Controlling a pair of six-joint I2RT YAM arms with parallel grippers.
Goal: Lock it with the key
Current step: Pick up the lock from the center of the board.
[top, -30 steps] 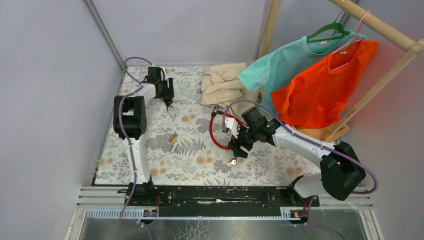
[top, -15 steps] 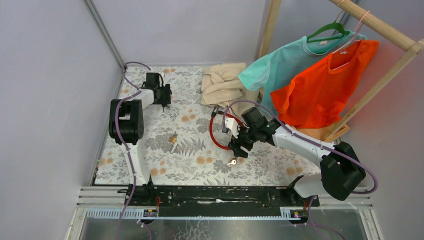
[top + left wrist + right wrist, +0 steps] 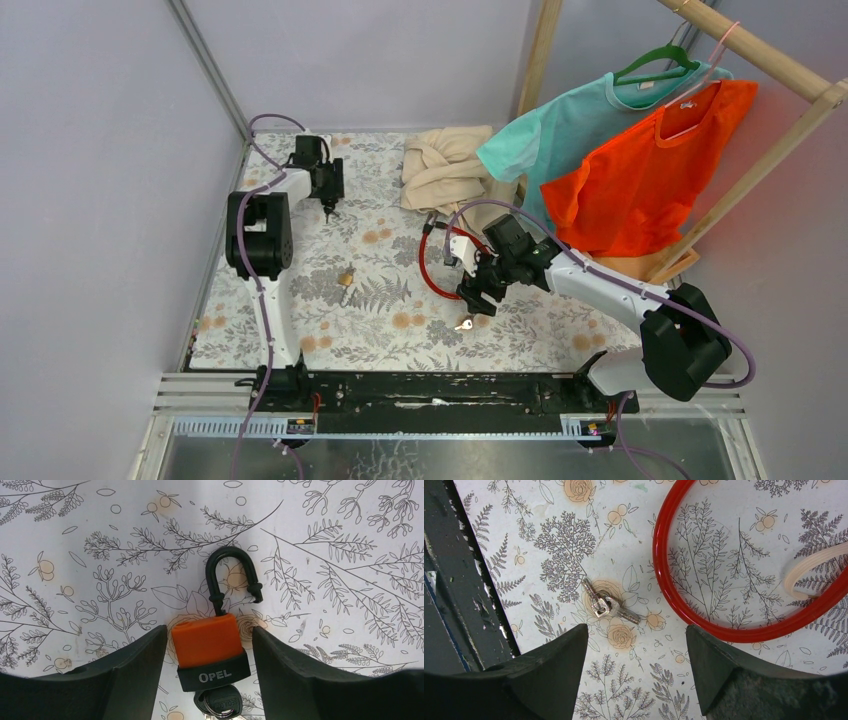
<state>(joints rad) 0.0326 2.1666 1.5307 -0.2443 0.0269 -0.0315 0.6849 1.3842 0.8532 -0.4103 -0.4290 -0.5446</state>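
One orange padlock [image 3: 205, 645] lies flat on the floral tablecloth [image 3: 90, 540] at the far left of the table. Its body is smooth plastic with a black base marked OPEL, keys [image 3: 218, 704] stick out underneath, and the black U-shaped shackle [image 3: 230, 562] is popped open on one side. The left gripper [image 3: 209, 631] straddles the body with its jaws parted and a thin gap on each side, so it's not squeezing. The right gripper [image 3: 636, 630] hangs over the middle of the table, jaws wide apart with nothing in them. Below it are two silver keys on a ring [image 3: 606, 605], just beside one glossy red loop [image 3: 663, 580]. There's one small brass-coloured object [image 3: 347, 275] between the arms. Two T-shirts hang at the back, one teal [image 3: 560, 130] and one orange [image 3: 640, 170].
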